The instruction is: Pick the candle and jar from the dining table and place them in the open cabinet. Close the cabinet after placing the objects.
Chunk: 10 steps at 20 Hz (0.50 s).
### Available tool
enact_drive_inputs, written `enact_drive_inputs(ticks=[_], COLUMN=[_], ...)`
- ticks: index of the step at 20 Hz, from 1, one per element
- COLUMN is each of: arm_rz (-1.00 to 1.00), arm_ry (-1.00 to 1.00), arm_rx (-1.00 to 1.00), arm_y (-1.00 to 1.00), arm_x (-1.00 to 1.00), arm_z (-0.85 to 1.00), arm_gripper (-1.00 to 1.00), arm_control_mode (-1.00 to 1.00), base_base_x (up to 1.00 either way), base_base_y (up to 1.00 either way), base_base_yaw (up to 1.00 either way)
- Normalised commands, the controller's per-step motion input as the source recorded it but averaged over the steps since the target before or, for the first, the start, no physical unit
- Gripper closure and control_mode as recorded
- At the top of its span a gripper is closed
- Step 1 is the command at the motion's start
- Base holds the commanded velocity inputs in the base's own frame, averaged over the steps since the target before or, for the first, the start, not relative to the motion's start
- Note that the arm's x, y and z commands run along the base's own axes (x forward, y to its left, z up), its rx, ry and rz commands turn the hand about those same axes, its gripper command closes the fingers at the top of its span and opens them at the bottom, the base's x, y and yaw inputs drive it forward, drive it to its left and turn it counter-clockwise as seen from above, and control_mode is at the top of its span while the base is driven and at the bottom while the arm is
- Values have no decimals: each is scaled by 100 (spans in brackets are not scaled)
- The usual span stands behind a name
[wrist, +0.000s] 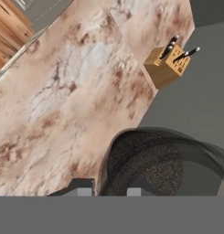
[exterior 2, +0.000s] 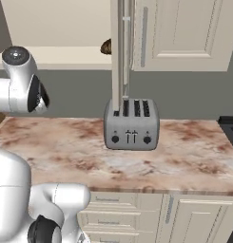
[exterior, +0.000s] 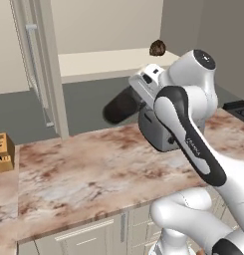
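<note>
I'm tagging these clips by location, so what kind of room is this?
Most likely a home kitchen, and a rendered one: a marble counter over cream drawers carries a silver toaster and a wooden knife block, with a cream wall cabinet above.

A silver toaster point(exterior 2: 131, 124) stood on the marble tabletop point(exterior 2: 194, 156) near the back edge. A wooden knife block point(wrist: 168, 65) with dark-handled knives sat at the tabletop's far corner.

A grey wall point(exterior 2: 65, 92) is seen behind a marble counter point(exterior: 93, 169); a silver toaster point(exterior 2: 131, 124) and wooden knife block point(wrist: 167, 64) are set there.
</note>
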Motion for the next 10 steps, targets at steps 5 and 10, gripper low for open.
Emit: enact_drive_inputs(ticks=[5,10], arm_rz=[0,0], arm_ry=[0,-3], arm_rx=[0,-1], arm_y=[-3,0], arm_x=[-26,-30], arm_z=[64,65], arm_gripper=[100,100], arm_control_mode=[-100,-100], base_base_x=[0,0], base_base_y=[0,0], base_base_yaw=[0,0])
